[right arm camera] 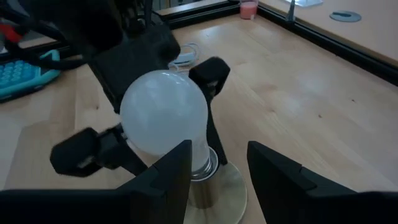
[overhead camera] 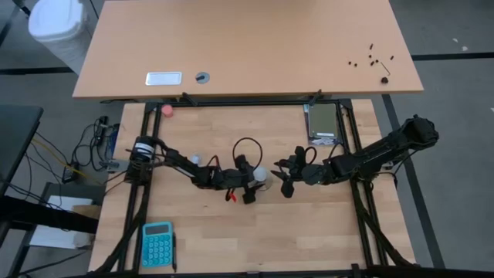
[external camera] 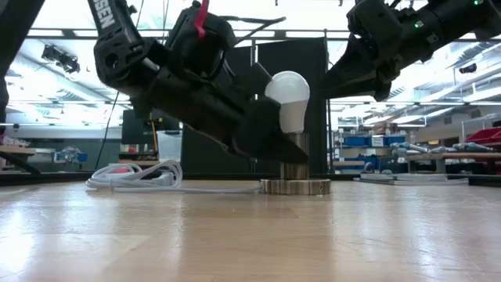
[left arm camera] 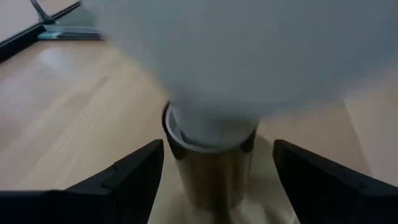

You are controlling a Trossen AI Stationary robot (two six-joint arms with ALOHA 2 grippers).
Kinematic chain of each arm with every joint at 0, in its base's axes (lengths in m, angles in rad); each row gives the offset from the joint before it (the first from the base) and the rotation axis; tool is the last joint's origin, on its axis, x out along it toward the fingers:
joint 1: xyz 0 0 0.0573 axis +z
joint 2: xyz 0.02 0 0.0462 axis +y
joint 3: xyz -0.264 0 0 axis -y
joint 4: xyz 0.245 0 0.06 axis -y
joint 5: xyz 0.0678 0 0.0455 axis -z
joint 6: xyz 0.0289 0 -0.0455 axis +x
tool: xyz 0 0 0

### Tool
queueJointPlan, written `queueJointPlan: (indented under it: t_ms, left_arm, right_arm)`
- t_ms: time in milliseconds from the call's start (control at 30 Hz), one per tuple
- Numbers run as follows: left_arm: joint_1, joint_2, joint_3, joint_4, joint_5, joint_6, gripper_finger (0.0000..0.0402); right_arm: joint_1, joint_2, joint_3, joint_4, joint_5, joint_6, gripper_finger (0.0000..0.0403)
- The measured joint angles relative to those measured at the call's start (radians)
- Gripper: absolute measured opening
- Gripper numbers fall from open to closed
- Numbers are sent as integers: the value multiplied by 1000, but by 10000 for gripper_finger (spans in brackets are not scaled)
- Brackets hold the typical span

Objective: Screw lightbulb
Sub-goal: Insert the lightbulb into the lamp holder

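The white lightbulb (external camera: 287, 94) stands upright, its base in the metal socket (external camera: 294, 160), whose round disc (external camera: 296, 186) rests on the wooden table. My left gripper (left arm camera: 217, 180) is open and comes in low from the table's left. Its two fingers (left arm camera: 134, 177) stand on either side of the socket's cylinder (left arm camera: 211, 171) just below the bulb, with a gap on each side. My right gripper (right arm camera: 219, 168) hovers to the right of the bulb (right arm camera: 163, 112) and above it. It points down at the bulb, with its fingers apart and nothing between them.
A white cord (external camera: 133, 176) lies coiled to the left of the socket. A teal calculator (overhead camera: 157, 243) sits near the front left, a pink cup-shaped thing at the far left, and a flat grey device (overhead camera: 323, 123) at the far right. A larger desk (overhead camera: 247, 46) stands beyond.
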Motion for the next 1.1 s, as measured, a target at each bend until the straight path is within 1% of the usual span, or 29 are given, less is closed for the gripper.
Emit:
queueJointPlan:
  t_ms: [167, 300, 533, 633, 700, 767, 867, 933, 1033, 1100]
  left_arm:
    - [0, 56, 0, 112, -38, 39, 308]
    - [0, 88, -1, 154, -48, 43, 289]
    - [0, 88, -1, 160, -49, 25, 249]
    - [0, 88, -1, 153, -49, 19, 237]
    - [0, 88, -1, 150, -49, 14, 230]
    - [0, 88, -1, 150, -49, 12, 225]
    - [0, 88, -1, 149, -49, 12, 219]
    - [0, 88, -1, 148, -48, 15, 216]
    - [0, 88, -1, 146, -50, 17, 214]
    - [0, 88, -1, 145, -50, 16, 213]
  right_arm:
    - [0, 0, 0, 7, 0, 0, 168]
    - [0, 0, 0, 7, 0, 0, 168]
    - [0, -3, 0, 2, 5, -16, 168]
    - [3, -28, 0, -31, 31, -30, 168]
    - [6, -51, 0, -46, 29, -39, 168]
    - [23, -74, 0, -30, 27, -83, 168]
    - [61, -84, 1, 37, -13, -198, 168]
    - [78, -75, 2, 82, -40, -242, 168]
    - [86, -73, 2, 84, -90, -249, 168]
    - [91, -73, 2, 65, -98, -249, 168]
